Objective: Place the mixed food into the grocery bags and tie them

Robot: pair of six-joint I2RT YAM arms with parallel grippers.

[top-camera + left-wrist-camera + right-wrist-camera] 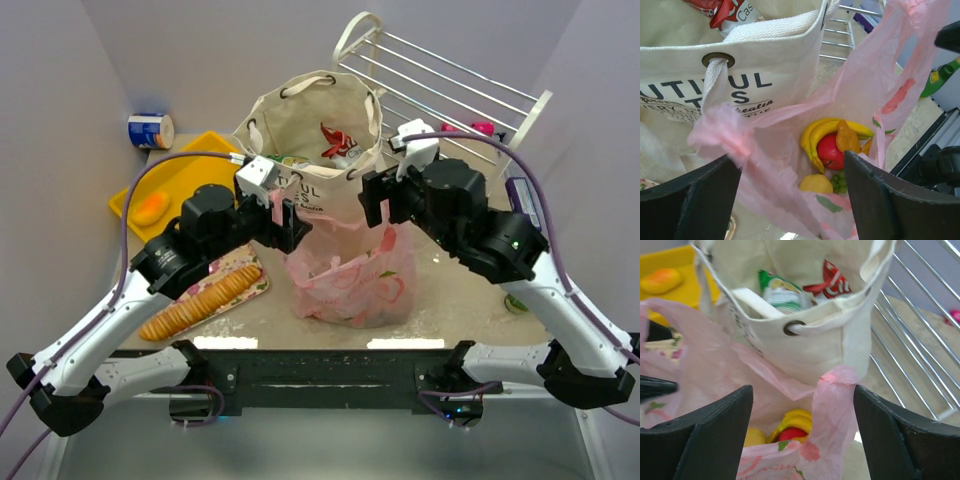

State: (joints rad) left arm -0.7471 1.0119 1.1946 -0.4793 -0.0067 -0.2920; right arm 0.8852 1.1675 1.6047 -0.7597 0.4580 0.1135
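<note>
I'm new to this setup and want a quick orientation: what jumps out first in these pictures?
A thin pink plastic bag sags in the middle of the table, with a banana and a red apple at its bottom. Right behind it stands a cream tote holding snack packets. The left gripper and right gripper sit open at either side of the pink bag's top.

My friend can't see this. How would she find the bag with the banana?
Find the big cream tote with black lettering. Right in front of it stands a smaller bag. It's thin, see-through pink plastic, not thick cloth.
</note>
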